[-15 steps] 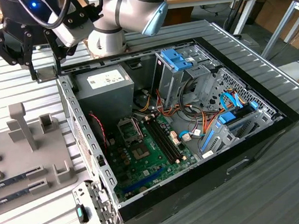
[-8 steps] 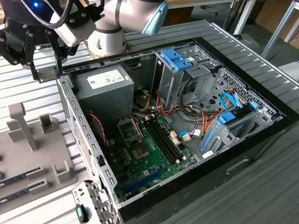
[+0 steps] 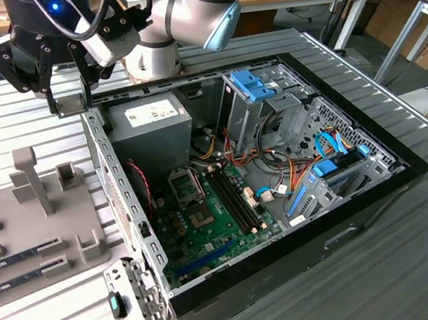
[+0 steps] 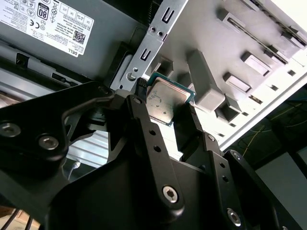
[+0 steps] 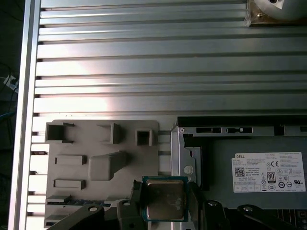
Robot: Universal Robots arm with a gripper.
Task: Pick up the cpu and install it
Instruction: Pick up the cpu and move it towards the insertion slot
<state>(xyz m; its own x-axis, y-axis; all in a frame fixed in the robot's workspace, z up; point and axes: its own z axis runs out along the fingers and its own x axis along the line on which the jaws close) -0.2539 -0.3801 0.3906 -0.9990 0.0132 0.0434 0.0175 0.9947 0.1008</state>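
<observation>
My gripper (image 3: pixel 71 99) is shut on the cpu (image 3: pixel 75 106), a small flat square chip with a silver-grey metal top and green edge. It hangs in the air above the back corner of the open computer case (image 3: pixel 115 180), on the exterior view's left, next to the grey power supply (image 3: pixel 146 117). In both wrist views the two black fingers clamp opposite edges of the cpu (image 4: pixel 167 98) (image 5: pixel 165 197). The green motherboard (image 3: pixel 213 218) lies inside the case with its open socket (image 3: pixel 185 187) well below and away from the gripper.
A grey holder tray (image 3: pixel 42 220) with memory sticks (image 3: pixel 23 257) lies on the ribbed metal table beside the case. Drive cages (image 3: pixel 269 98) and coloured cables (image 3: pixel 294 173) crowd the case's far side. The case's metal rim (image 5: pixel 184 158) runs close under the gripper.
</observation>
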